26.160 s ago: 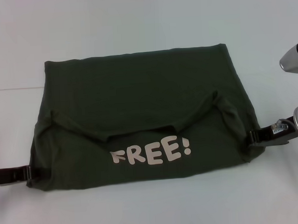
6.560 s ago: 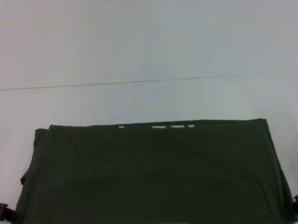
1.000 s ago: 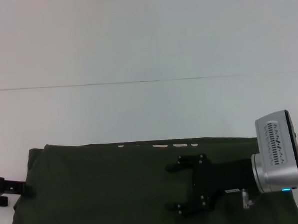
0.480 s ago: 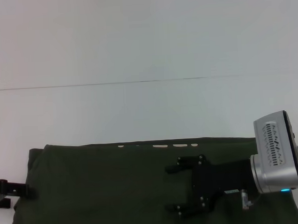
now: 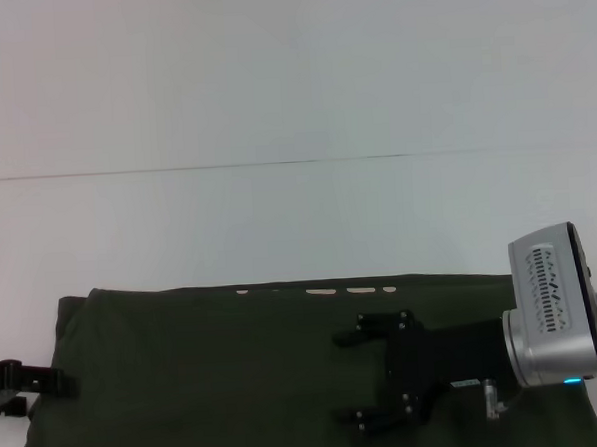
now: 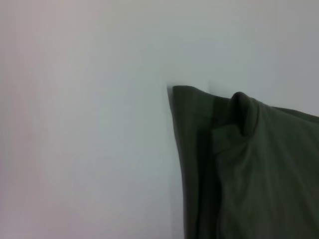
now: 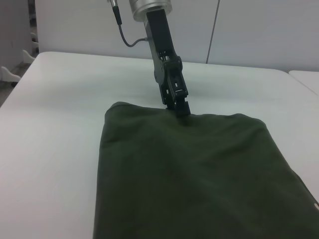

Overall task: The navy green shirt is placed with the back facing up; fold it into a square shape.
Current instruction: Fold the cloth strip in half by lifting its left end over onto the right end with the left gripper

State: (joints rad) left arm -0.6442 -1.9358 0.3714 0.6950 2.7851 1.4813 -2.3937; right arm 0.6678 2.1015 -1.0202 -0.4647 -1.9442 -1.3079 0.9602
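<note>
The navy green shirt [image 5: 236, 377] lies folded into a wide band at the near edge of the white table [image 5: 291, 84], its far fold running straight across from your left to your right. Beyond that fold the tabletop stretches bare to a thin seam line [image 5: 176, 170] and farther, so you have open room ahead of the cloth. The band's left end sits a little in from the table's left side; its right end passes under your right arm.

Of the lettering, only a row of cream slivers [image 5: 317, 292] peeks out along the far fold; no word can be read from them.

Your right gripper [image 5: 347, 376] reaches in from the right, level above the shirt's middle, its two black fingers [image 5: 369, 327] spread apart with nothing between them. The silver wrist housing sits over the shirt's right end.

Your left gripper [image 7: 180, 109] comes in low at the shirt's left end. In the right wrist view its tip meets the edge of the cloth, but you cannot tell whether it is closed on the fabric. The left wrist view shows that end's corner [image 6: 189, 94], with a small bunched ridge of fabric [image 6: 244, 112] just inside it.
</note>
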